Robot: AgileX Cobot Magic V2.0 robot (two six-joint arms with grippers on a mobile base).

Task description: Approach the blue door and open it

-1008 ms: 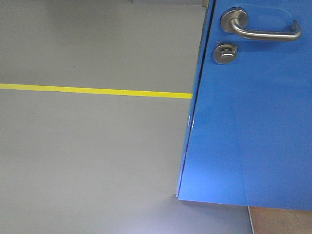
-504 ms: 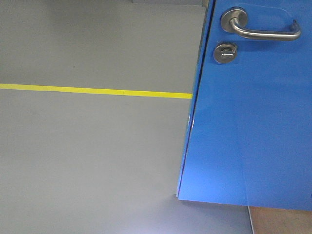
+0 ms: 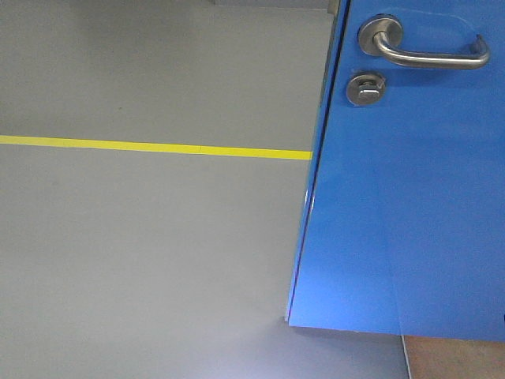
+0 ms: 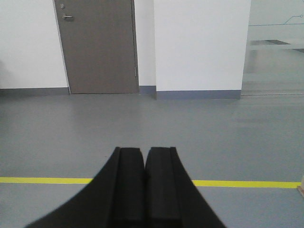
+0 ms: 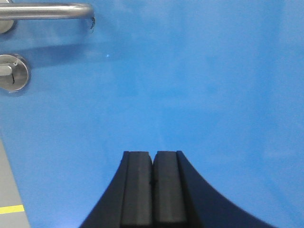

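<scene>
The blue door (image 3: 402, 197) fills the right half of the front view, its left edge free and its bottom edge above the floor. Its silver lever handle (image 3: 426, 49) and round thumb-turn lock (image 3: 365, 88) sit at the top. In the right wrist view the blue door (image 5: 190, 85) fills the frame, with the lever handle (image 5: 45, 10) and the lock (image 5: 12, 72) at the upper left. My right gripper (image 5: 153, 154) is shut and empty, pointing at the bare panel below and right of the handle. My left gripper (image 4: 144, 151) is shut and empty, pointing past the door at open floor.
A yellow floor line (image 3: 150, 147) crosses the grey floor left of the door; it also shows in the left wrist view (image 4: 247, 184). Far ahead stand a grey-brown door (image 4: 97, 45) and a white wall (image 4: 202, 45). A brown strip of floor (image 3: 454, 359) shows under the blue door.
The door handle and lock have shifted very slightly right and down in the front view. Little else differs.
</scene>
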